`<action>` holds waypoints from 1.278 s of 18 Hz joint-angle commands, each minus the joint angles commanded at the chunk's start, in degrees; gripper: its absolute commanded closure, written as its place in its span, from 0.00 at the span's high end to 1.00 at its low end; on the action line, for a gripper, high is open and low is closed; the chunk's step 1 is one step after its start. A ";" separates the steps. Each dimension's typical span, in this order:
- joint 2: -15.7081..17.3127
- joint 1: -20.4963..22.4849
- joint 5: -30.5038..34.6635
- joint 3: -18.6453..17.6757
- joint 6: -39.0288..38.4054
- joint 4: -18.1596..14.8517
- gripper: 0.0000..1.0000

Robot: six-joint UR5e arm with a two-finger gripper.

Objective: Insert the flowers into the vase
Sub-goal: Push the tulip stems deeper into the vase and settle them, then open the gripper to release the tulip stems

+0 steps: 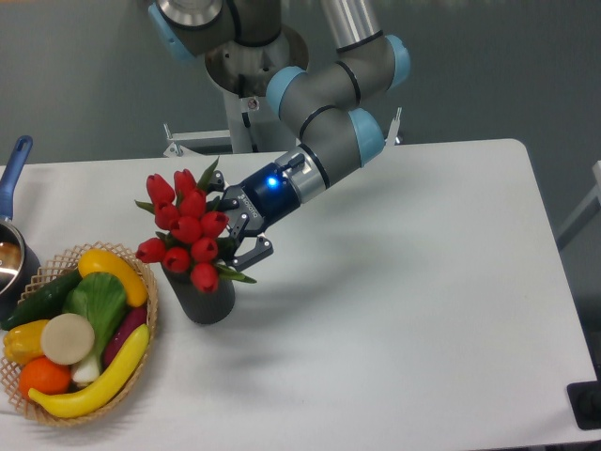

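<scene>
The gripper (237, 235) lets go of the flowers' stems (hidden behind the heads), heads to its left, leaving the flowers standing in the vase (202, 293) just below.

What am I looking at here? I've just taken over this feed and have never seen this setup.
One fixed camera looks down at a white table from the front. The grey and blue machine is a robot arm; its two-finger gripper is letting go of a bunch of red tulips, the flowers, in a dark vase. The stems seem to be standing in the vase, though the blooms hide the mouth. To the left sit a wicker basket of fruit and vegetables and, at the edge, a blue-handled pot.
</scene>
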 joint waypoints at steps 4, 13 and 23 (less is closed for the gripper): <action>1.23 0.26 0.18 -0.97 0.00 -0.09 1.00; 3.60 2.02 3.50 -2.11 -0.44 -0.53 1.00; 4.31 1.76 10.19 -2.55 -2.02 -0.53 1.00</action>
